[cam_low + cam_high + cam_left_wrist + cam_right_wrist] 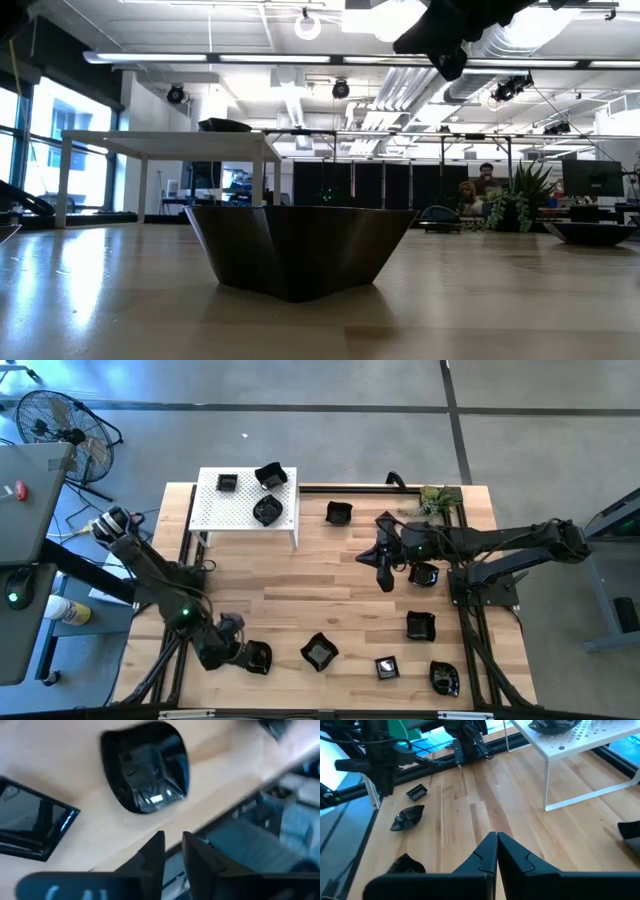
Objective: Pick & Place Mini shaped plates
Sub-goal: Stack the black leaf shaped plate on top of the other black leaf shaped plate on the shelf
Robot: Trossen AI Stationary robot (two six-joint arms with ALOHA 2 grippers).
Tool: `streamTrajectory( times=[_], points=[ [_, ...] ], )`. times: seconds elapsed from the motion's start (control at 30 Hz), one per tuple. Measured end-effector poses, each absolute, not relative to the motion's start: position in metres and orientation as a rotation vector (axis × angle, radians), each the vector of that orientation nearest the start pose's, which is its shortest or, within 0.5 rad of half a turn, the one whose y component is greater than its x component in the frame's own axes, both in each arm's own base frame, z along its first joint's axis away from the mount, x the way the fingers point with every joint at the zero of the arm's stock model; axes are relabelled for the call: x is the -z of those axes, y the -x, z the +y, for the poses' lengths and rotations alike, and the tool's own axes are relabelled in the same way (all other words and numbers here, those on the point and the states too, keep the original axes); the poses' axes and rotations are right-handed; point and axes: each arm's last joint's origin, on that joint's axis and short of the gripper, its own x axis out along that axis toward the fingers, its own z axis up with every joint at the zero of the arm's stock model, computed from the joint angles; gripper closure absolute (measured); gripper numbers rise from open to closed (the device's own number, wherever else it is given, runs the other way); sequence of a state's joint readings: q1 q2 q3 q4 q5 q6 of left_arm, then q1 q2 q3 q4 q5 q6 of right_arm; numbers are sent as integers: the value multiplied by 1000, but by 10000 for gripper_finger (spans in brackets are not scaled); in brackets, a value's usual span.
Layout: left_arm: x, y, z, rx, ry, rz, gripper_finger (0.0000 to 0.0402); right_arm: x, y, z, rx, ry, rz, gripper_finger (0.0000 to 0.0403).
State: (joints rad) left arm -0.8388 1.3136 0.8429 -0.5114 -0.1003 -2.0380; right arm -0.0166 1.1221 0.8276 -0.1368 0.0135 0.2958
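Left end effector (232, 650): fingers slightly apart, holding nothing, just beside a rounded plate (258, 657) at the desk's (300, 590) near edge.
Right end effector (386, 578): pressed together, empty, over mid-desk.
Handling: plate likely light, stiff, slippery; pinch its rim.

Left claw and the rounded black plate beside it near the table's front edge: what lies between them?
Nothing: in the high view the left claw almost meets the rounded plate; the left wrist view shows only bare wood there.

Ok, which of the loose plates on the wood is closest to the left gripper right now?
The rounded black plate at the table's front-left, right beside the left gripper. The other loose plates lie farther right; three more sit on the white stand.
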Motion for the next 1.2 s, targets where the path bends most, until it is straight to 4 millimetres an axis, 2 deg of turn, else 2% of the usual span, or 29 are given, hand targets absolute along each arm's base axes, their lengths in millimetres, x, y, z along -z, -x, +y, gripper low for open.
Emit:
streamTrajectory(
  times=[0.17,0.3,0.57,0.73,0.97,1.2],
  points=[
    [-207,-171,-183,-667,1423,1061,300,-287,-245,-4,90,-280,424,396],
    [-200,-174,-185,-713,1424,1034,299,-287,-245,-4,86,-281,425,396],
    [-183,-175,-189,-832,1402,1091,299,-287,-245,-4,80,-285,424,396],
    [-181,-176,-189,-821,1405,1059,299,-288,-246,-4,80,-285,418,396],
    [-163,-170,-183,-830,1408,1094,299,-288,-246,-4,80,-285,418,396],
    [-163,-173,-185,-780,1415,1054,299,-288,-246,-4,80,-286,418,396]
  ],
)
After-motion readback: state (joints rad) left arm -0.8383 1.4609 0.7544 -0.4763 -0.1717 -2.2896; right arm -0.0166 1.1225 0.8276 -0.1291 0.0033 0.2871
